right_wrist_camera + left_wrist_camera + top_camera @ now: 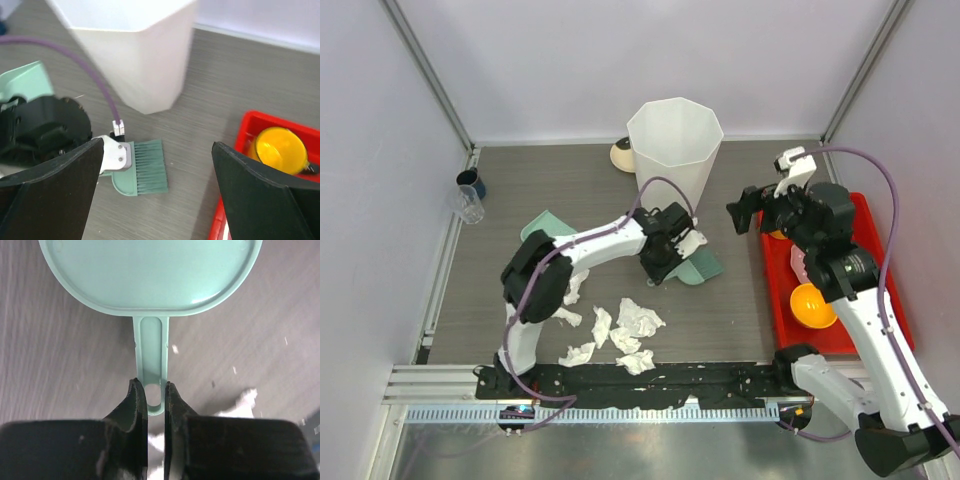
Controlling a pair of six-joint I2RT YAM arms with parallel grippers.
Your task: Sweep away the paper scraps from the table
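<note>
Top external: found paper scraps (pixel 638 320) strewn near-side on the table (pixel 740 300) (feather-light, soft, crumpled). Judged better swept than pinched. Saw left tool (pixel 152 385) clamped on the brush (pixel 150 280) handle, right tool (pixel 157 150) spread wide.

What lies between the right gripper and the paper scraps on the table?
In the top view, the green brush lies between the right gripper and the scraps. The left gripper holds it by the handle.

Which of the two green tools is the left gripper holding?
The brush: its handle is pinched in the left gripper, while the dustpan lies free further left.
</note>
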